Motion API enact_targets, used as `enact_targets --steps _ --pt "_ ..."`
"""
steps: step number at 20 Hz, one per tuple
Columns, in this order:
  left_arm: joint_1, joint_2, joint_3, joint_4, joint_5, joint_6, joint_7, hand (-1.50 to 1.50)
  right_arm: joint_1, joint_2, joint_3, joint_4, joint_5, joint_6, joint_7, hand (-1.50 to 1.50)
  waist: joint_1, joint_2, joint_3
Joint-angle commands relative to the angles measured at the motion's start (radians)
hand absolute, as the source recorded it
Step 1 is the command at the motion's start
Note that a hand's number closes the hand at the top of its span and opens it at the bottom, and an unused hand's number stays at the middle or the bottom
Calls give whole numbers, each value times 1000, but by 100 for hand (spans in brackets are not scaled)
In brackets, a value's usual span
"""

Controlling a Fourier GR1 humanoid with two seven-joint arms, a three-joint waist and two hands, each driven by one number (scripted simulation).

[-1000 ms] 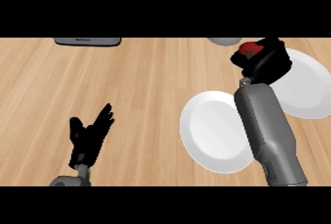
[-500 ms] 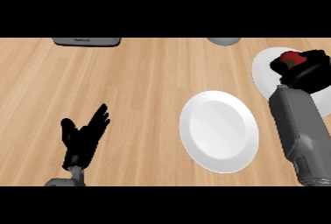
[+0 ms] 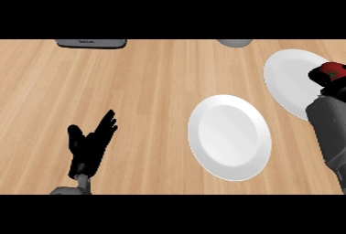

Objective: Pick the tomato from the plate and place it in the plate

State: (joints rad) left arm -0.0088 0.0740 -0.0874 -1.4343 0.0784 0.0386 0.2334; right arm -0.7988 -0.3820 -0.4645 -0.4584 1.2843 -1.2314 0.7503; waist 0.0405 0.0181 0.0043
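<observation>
A red tomato [image 3: 333,70] with a green stem shows at the right edge, over the far white plate [image 3: 292,75]. My right hand [image 3: 326,78] is curled round it from below, and its grey forearm runs down the right side. A second, nearer white plate [image 3: 229,136] lies on the wooden counter left of that forearm, with nothing on it. My left hand [image 3: 90,145] rests open at the lower left, fingers up.
A dark flat device [image 3: 92,43] lies at the counter's far edge, upper left. A grey round object [image 3: 235,42] is partly cut off at the top, right of centre. Bare wood spans the middle.
My right hand has moved rightward with the tomato, from above the far plate's left part to the right edge. The near plate is now fully uncovered. The left hand stayed put.
</observation>
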Motion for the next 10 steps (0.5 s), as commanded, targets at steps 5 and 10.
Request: enact_targets --steps 5,10 --pt "-5 0 13 19 -4 4 -29 0 6 -55 -80 123 -255 267 -148 -150 -1 5 4" --pt "-15 7 20 19 17 -20 -20 0 -3 -77 -148 71 -413 324 -376 -150 8 9 6"
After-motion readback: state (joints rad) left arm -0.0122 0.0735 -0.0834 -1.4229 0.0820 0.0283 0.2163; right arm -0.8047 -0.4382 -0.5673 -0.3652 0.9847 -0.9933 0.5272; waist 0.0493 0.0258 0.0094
